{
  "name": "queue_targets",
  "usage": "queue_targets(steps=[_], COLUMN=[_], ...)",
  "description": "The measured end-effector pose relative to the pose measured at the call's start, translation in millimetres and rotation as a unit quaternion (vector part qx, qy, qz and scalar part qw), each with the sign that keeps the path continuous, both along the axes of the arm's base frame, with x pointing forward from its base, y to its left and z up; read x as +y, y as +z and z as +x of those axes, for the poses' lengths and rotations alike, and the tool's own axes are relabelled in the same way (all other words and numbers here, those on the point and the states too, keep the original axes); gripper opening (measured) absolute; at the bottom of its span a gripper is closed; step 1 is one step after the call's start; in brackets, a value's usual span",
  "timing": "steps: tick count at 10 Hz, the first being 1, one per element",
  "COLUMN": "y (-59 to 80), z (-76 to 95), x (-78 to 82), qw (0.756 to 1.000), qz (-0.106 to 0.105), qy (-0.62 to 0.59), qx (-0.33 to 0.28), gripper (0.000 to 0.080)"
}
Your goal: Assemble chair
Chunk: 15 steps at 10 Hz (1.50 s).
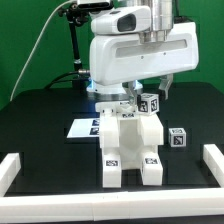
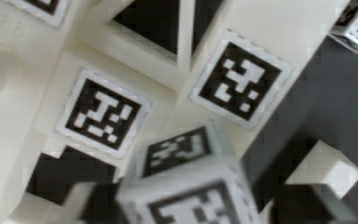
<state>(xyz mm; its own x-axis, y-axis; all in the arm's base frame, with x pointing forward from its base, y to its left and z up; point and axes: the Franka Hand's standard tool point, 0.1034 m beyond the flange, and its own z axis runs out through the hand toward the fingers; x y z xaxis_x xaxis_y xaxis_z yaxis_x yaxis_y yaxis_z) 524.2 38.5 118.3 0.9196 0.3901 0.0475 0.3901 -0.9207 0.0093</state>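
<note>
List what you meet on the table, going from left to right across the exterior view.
left border rail → marker board → assembled chair blocks → loose tagged cube → right border rail

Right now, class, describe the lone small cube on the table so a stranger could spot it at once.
Find the big white chair structure in the middle of the black table. On the exterior view's right of it stands a small tagged cube, apart from everything. The other cube sits higher, by the end effector.
</note>
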Motion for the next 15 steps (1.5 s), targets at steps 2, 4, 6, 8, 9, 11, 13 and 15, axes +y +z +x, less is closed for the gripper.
queue_targets(steps=[2, 4, 6, 8, 9, 11, 13, 15], y=[-0.1, 0.0, 0.0, -0.2, -0.2, -0.4, -0.6, -0.6], z=[0.0, 0.0, 0.0, 0.8, 0.9, 1.0, 0.8, 0.8], x=[0.0, 0.1, 0.3, 0.0, -0.1, -1.1, -0.3, -0.4], qw=[0.998, 0.991, 0.980, 0.964, 0.950, 0.917, 0.911, 0.917], qz=[0.003, 0.007, 0.010, 0.013, 0.016, 0.026, 0.027, 0.026], qy=[-0.066, -0.132, -0.197, -0.265, -0.311, -0.398, -0.411, -0.397], qx=[0.001, 0.001, 0.002, 0.001, 0.001, 0.004, 0.005, 0.005], gripper=[0.0284, 0.0284, 0.0284, 0.0284, 0.0284, 0.0284, 0.0473, 0.0608])
